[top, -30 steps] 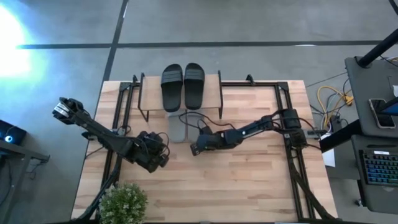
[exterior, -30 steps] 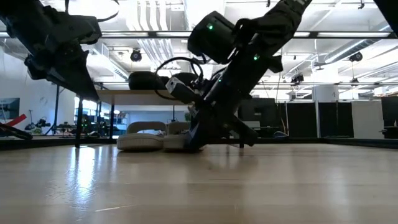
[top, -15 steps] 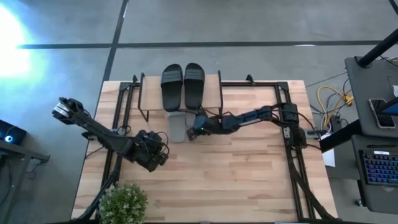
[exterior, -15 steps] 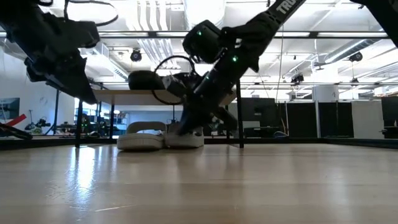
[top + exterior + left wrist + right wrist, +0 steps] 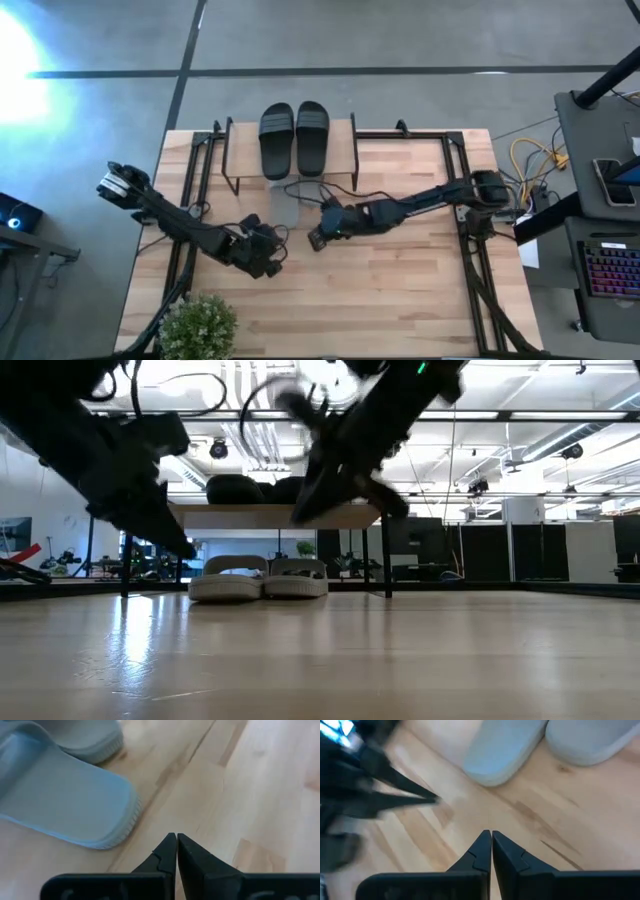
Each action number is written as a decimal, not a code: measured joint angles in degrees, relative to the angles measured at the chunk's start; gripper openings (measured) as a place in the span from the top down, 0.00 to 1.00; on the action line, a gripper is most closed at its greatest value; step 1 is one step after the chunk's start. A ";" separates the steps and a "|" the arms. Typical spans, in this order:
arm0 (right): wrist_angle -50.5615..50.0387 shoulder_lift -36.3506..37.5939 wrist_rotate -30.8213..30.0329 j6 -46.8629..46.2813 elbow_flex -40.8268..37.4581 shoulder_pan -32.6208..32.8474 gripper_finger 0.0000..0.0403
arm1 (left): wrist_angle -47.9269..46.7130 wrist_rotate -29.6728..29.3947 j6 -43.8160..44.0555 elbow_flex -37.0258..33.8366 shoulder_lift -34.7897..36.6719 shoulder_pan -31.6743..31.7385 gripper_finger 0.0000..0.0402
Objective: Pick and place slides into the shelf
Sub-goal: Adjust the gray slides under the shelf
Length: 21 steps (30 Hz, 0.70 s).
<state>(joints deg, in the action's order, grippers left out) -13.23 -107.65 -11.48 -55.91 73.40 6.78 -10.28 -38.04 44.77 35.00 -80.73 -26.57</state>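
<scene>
Two black slides (image 5: 277, 140) (image 5: 312, 137) lie side by side on the shelf's plank top (image 5: 340, 150). Two light grey slides (image 5: 227, 582) (image 5: 296, 581) rest sole-down on the table under the shelf, their near ends sticking out (image 5: 285, 212). My right gripper (image 5: 315, 240) is shut and empty, raised above the table just near of the grey slides (image 5: 505, 745). My left gripper (image 5: 275, 250) is shut and empty, near and to the left of them; the closer grey slide (image 5: 65, 800) lies just ahead of its fingertips (image 5: 176, 839).
The shelf's thin black legs (image 5: 386, 560) stand on either side of the grey slides. A potted plant (image 5: 198, 327) stands at the table's near left corner. Black frame rails (image 5: 470, 250) run along the table's sides. My left arm (image 5: 380, 790) shows close to my right gripper.
My right gripper went toward the shelf to the grey slides' near ends, then drew back toward the near edge and rose off the table. My left gripper has moved toward the table's right, closer to the grey slides. Both have stayed shut.
</scene>
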 joint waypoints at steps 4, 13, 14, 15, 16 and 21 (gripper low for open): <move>-1.78 6.96 -11.45 -4.81 -1.58 3.63 0.98 | 2.40 -0.06 -0.31 -0.17 -4.90 0.68 1.00; -26.60 19.21 -30.33 -16.48 -2.28 12.32 0.98 | 8.69 -0.32 -8.42 -0.21 -10.87 3.81 1.00; -29.70 19.54 -31.44 -19.04 -2.39 13.22 0.98 | 9.78 -0.26 -10.10 -0.09 -11.11 4.42 1.00; -32.08 19.74 -32.52 -21.72 -2.42 14.11 0.98 | 10.29 -0.21 -11.75 -0.09 -11.13 5.14 1.00; -34.01 19.97 -33.38 -24.46 -2.51 14.98 0.98 | 10.28 -0.24 -13.04 -0.10 -10.96 6.02 1.00; -37.88 19.83 -35.10 -32.78 -3.76 17.43 0.98 | 10.83 -0.05 -18.87 -0.52 -9.82 12.05 1.00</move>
<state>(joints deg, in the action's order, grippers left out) -51.11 -87.82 -46.58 -88.69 69.65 24.21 0.55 -38.09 25.90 34.48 -90.55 -14.51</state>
